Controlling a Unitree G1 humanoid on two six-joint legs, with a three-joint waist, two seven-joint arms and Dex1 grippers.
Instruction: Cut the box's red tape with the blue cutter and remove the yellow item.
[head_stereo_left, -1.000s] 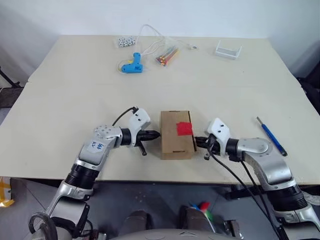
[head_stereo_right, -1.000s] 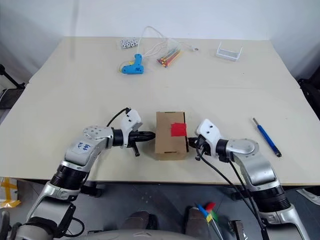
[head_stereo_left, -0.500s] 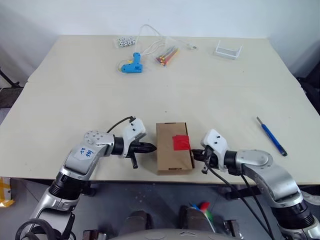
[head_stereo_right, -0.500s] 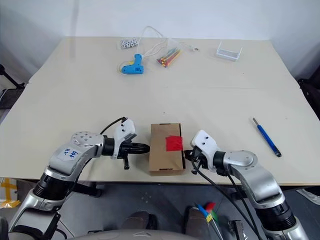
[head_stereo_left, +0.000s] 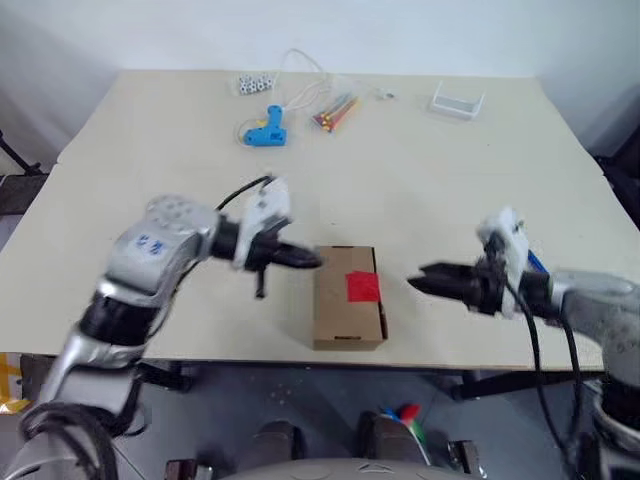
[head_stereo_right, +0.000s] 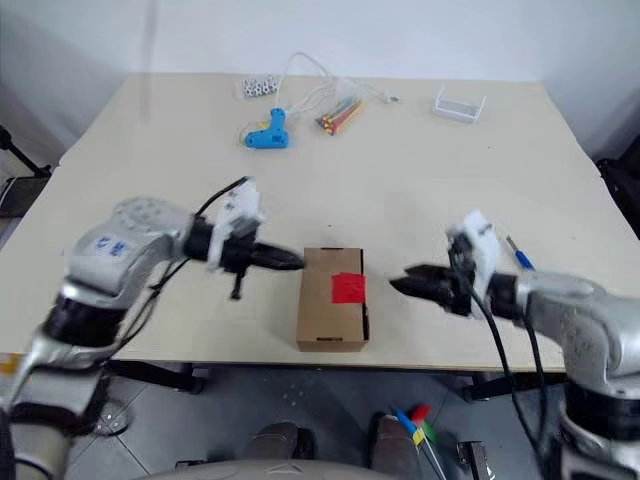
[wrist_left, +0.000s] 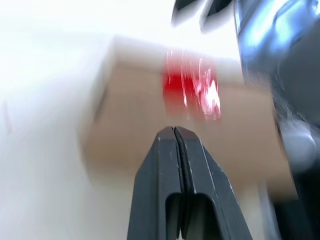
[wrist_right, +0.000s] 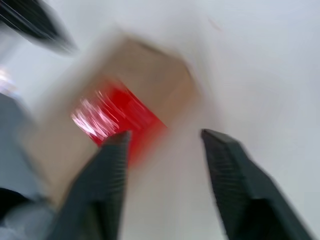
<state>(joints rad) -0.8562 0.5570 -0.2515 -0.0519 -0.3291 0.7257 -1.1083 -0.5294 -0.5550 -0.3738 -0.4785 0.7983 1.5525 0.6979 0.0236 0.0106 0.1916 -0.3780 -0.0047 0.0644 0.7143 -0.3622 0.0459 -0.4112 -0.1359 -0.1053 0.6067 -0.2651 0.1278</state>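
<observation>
Left eye view puts the box (head_stereo_left: 348, 297) near the table's (head_stereo_left: 420, 160) front edge, lying flat with the red tape (head_stereo_left: 363, 287) across its lid toward the right side, still whole. Both arms hang above the table on either side of it and neither touches it. The left gripper (head_stereo_left: 308, 259) has its fingers pressed together, empty, its tip just over the box's left upper corner. The right gripper (head_stereo_left: 420, 275), clear of the box on the right, has its fingers spread and holds nothing; the right wrist view shows them parted with the tape between. The cutter (head_stereo_right: 517, 255) lies on the table behind the right arm, mostly hidden by it. The box looks light and stiff-walled but easy to shove on the smooth top, so I judge it needs steadying by its side walls while the tape is cut; its thin flaps would crush if squeezed hard. The cutter is slim and rigid and would likely roll, so a pinch across its middle seems best. Whatever is inside the closed box is hidden.
</observation>
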